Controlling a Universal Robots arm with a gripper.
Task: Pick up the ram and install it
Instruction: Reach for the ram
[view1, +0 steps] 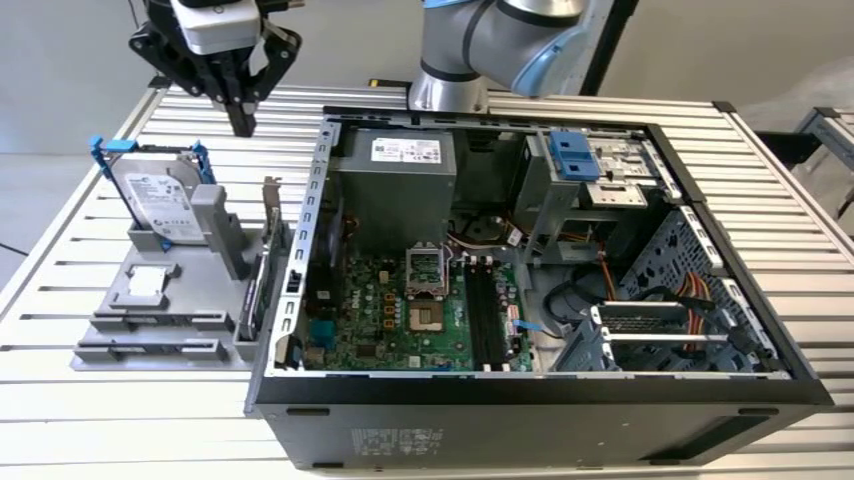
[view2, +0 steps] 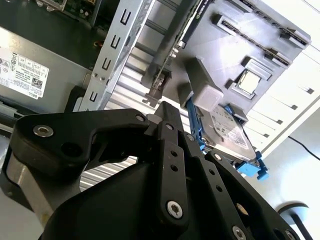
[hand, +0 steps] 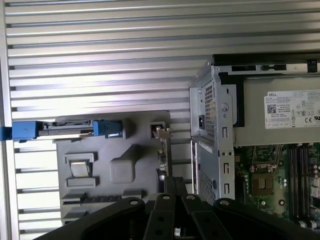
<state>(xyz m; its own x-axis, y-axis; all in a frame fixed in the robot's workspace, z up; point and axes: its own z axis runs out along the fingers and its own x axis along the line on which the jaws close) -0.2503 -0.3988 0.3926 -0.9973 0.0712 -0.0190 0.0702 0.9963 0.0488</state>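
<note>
Finds the gripper (view1: 243, 128) high over the far part of the desk (view1: 80, 420), just to the right of the hard drive (view1: 163, 200) in the exterior view. Points straight down, presumably to allow a vertical pinch on parts standing on edge. Sees its fingers (view1: 242, 100) pressed together, with nothing between them in the exterior or the first wrist view. Reads as closed and empty.

Cannot tell where the ram sits. Possibly on edge in one of the long slots (view1: 154, 320) at the near end of the grey holder (view1: 200, 335), possibly in the memory slots (view1: 490, 315) on the motherboard (view1: 380, 310). Too thin and dark there to call. Judges the pick not yet made.

Notes the holder presenting each part for a grasp from above: hard drive propped on end, processor (view1: 147, 284) lying flat, card with metal bracket (view1: 271, 235) standing on edge just beside the case (view1: 534, 420). Likely arranged so to leave the top edges free for the fingers. Notes the case lying on its side, open face up, probably to expose the board's slots to a straight downward push.
</note>
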